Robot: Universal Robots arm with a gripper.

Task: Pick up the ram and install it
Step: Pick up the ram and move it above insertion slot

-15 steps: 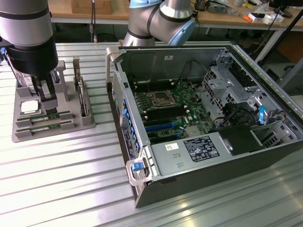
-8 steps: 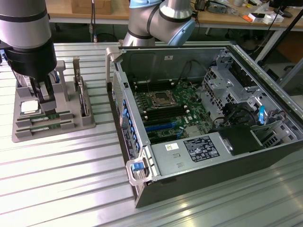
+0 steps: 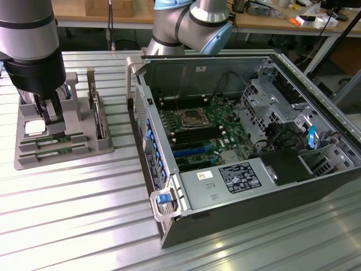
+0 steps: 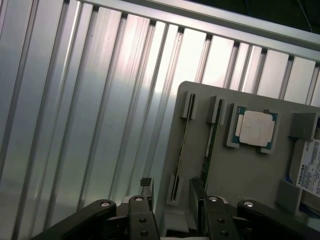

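Two ram sticks [image 3: 54, 141] lie edge-up in slots of a grey holder tray [image 3: 90, 148] at the exterior view's left. In the wrist view they are thin green strips, one ram stick [image 4: 182, 145] near the tray's edge and another [image 4: 208, 145] beside it. My gripper [image 3: 49, 119] hangs just above the tray, open and holding nothing. Its dark fingertips [image 4: 145, 184] stand on either side of the line of the outer stick, without touching it. The open computer case [image 3: 316, 186] with its motherboard [image 3: 197, 127] lies at the exterior view's right.
The tray also holds a square silver processor [image 4: 256, 128] and a hard drive [image 3: 100, 116] standing on edge. The case's raised side wall [image 3: 148, 141] faces the tray. The table is ribbed aluminium [image 3: 79, 214]. Benches with clutter stand behind.
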